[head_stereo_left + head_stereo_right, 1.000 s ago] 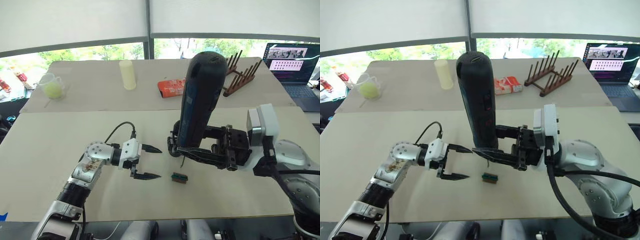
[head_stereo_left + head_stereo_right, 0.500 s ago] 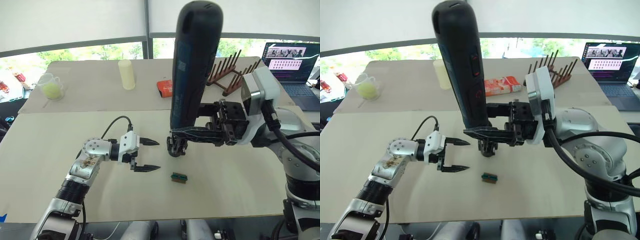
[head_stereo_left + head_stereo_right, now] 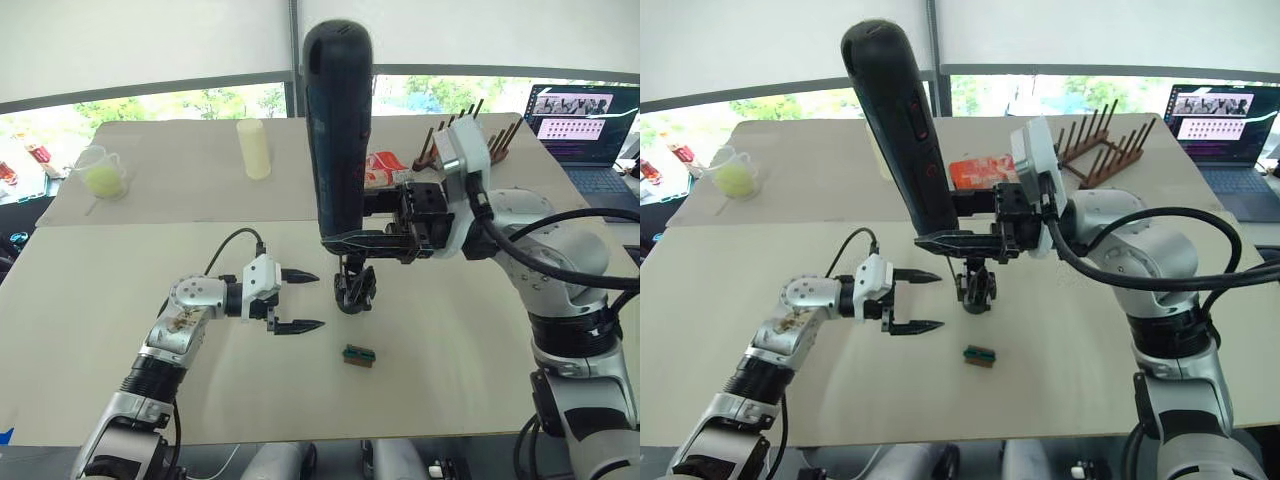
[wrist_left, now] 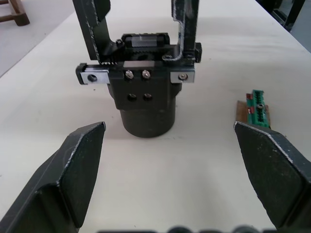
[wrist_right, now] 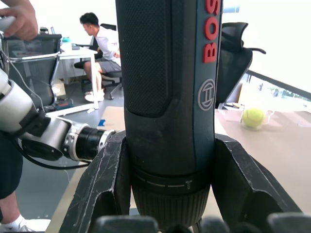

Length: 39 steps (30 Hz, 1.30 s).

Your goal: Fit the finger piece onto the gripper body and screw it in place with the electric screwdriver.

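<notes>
The screwdriver [image 3: 338, 130] carries a round maker's logo and red lettering on its grip, of which I can read "BOS", and the right gripper [image 3: 345, 243] has its two fingers clamped around the tool's lower end. It stands nearly upright with its butt high and leaning a little toward the left, its lower end just over the gripper body [image 3: 355, 288], which sits upright on the table [image 3: 80, 290]. The left gripper [image 3: 297, 300] hangs beside that body with fingers spread wide and nothing in them, and a small green block [image 3: 358, 355] lies on the table nearby.
</notes>
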Available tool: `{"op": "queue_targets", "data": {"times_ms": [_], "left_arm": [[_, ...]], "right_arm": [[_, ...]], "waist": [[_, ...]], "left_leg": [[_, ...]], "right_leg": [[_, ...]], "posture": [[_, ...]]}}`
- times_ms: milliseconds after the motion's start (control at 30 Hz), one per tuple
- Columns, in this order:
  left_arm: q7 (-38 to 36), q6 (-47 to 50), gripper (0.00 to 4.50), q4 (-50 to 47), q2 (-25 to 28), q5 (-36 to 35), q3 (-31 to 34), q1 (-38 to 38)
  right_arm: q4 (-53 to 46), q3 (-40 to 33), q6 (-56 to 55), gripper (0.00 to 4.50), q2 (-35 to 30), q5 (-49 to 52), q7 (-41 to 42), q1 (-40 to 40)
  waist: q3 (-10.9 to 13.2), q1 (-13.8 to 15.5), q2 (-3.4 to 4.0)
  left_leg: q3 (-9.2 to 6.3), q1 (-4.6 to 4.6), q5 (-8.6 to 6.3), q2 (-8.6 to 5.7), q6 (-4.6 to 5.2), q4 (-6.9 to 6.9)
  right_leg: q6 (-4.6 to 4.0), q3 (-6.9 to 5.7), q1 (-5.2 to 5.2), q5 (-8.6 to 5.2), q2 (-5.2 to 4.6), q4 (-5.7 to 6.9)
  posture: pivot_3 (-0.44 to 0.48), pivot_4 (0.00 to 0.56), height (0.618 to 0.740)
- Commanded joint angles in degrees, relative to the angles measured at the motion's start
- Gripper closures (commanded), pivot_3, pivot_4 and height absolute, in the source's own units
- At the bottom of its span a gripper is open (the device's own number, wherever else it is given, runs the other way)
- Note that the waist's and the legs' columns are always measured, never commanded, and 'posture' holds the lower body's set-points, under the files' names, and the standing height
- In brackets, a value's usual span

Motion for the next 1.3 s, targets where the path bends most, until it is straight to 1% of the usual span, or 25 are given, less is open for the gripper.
{"op": "queue_targets", "data": {"times_ms": [33, 200, 400, 967, 1300], "left_arm": [[0.2, -1.5, 0.00, 0.4, -0.4, 0.6, -0.1, -1.5], [0.1, -2.2, 0.00, 2.1, -1.1, 1.2, -0.1, -2.9], [-0.1, -2.8, 0.00, 3.5, -1.7, 1.7, -0.2, -3.8], [-0.3, -4.9, 0.00, 6.6, -3.1, 3.3, -1.3, -5.3], [-0.2, -5.5, 0.00, 6.9, -3.6, 3.8, -1.4, -5.4]], "right_arm": [[0.6, -1.5, -4.0, 2.60, 0.4, -1.9, 2.4, -1.6], [3.0, -1.5, -6.4, 2.60, 0.8, -4.9, 4.7, -0.9], [3.4, -1.9, -6.7, 2.60, 1.3, -6.2, 5.6, -0.4], [0.6, -3.2, -2.5, 2.60, 0.9, -3.7, 5.0, -1.4], [1.0, -3.0, -2.6, 2.60, 0.8, -4.7, 5.4, -1.3]], "waist": [[0.0, 0.0, 0.00], [0.0, -0.1, 0.00], [0.0, -0.1, 0.00], [0.0, -0.1, 0.00], [0.0, -0.1, 0.00]], "left_leg": [[0.00, -0.01, 0.00, 0.00, 0.00, 0.00], [0.00, 0.00, 0.00, 0.01, -0.01, 0.01], [0.00, 0.00, 0.00, 0.01, -0.01, 0.00], [-0.01, -0.01, 0.00, 0.01, -0.01, 0.01], [-0.01, -0.01, 0.00, 0.01, -0.01, 0.01]], "right_leg": [[0.00, 0.00, -0.01, 0.00, -0.01, 0.01], [0.00, 0.00, -0.03, 0.00, 0.00, 0.04], [0.00, 0.01, -0.04, 0.00, 0.01, 0.04], [0.00, 0.01, -0.04, 0.00, 0.00, 0.04], [0.00, 0.01, -0.04, 0.00, -0.01, 0.04]], "posture": [[0.000, 0.150, 0.740], [0.000, 0.150, 0.740], [0.000, 0.150, 0.740], [0.000, 0.150, 0.740], [0.000, 0.150, 0.740]]}}
